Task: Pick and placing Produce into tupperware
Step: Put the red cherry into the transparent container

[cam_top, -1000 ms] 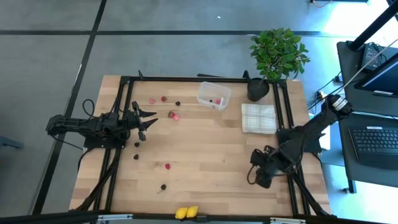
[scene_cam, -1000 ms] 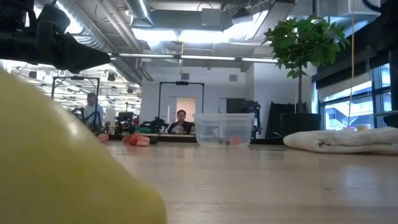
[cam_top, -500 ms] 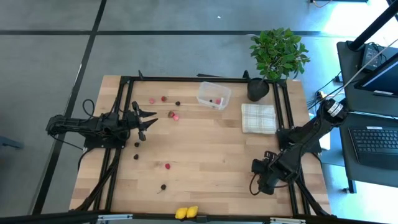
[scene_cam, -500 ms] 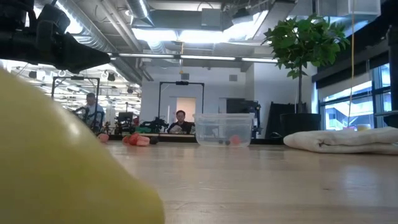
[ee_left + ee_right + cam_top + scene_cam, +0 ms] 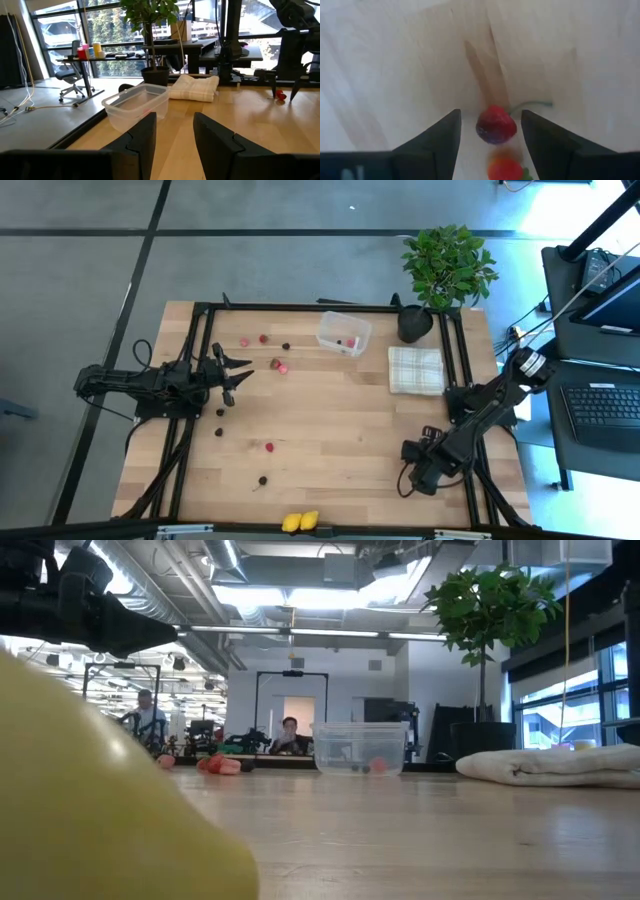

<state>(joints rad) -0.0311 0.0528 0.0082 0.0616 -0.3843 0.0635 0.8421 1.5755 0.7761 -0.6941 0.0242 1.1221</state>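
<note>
The table [image 5: 340, 430] is carrying a lot of loose stuff, so plenty could go sideways here. The box [image 5: 343, 333] is sitting at the far edge with a red bit and a dark bit already in it, well apart from where the action is. The right pincer [image 5: 415, 478] is hanging low over the near right part of the table, jaws standing apart, with a red berry [image 5: 495, 125] sitting between the fingers and a second reddish piece [image 5: 504, 169] right beside it. I'm guessing that's the trouble: closing now may be nudging one berry away or pinching both, and these round things probably roll easily. It's also a long carry back to the box, so a weak grip could be dropping it midway. The left pincer [image 5: 236, 373] is waiting partly spread and empty at the left, near berries [image 5: 276, 365].
</note>
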